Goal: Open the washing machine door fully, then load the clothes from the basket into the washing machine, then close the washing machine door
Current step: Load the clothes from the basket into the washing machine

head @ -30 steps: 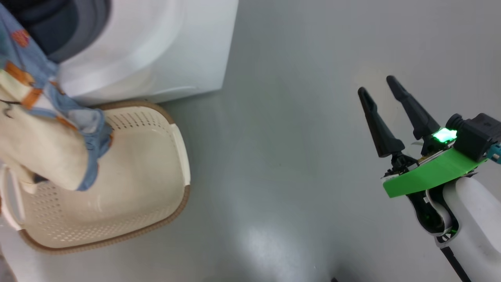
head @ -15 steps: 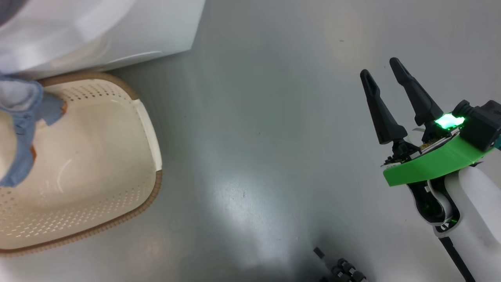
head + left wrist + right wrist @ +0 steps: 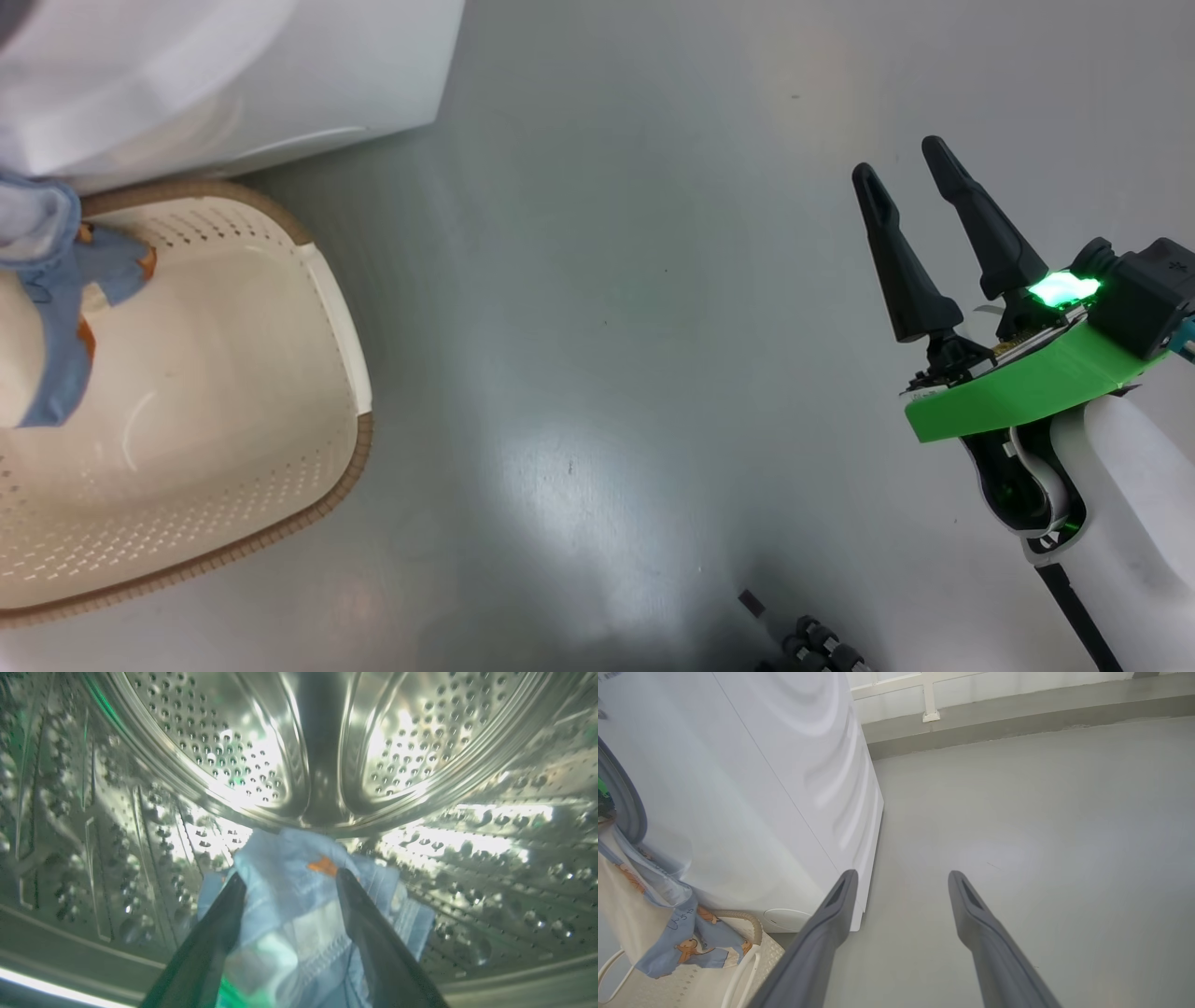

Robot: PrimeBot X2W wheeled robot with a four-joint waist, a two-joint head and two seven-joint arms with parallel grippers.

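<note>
Inside, one steel perforated drum [image 3: 233, 742] surrounds the left gripper [image 3: 288, 881]. Its two dark fingers stand apart with the clothes [image 3: 285, 905], a bunch of pale blue fabric with an orange print, filling the gap and touching both; whether they clamp it I cannot tell. There are two cloths: the blue one and a cream cloth [image 3: 616, 896] trail out of the mouth of the one big white washing machine [image 3: 761, 788], their lower ends hanging over the one cream perforated basket with a brown rim [image 3: 341, 476], which stands on the grey floor [image 3: 607, 327] just beside the machine's front. The right gripper [image 3: 899, 159] hovers over bare floor, well apart from the basket, its two fingers spread and holding nothing.
</note>
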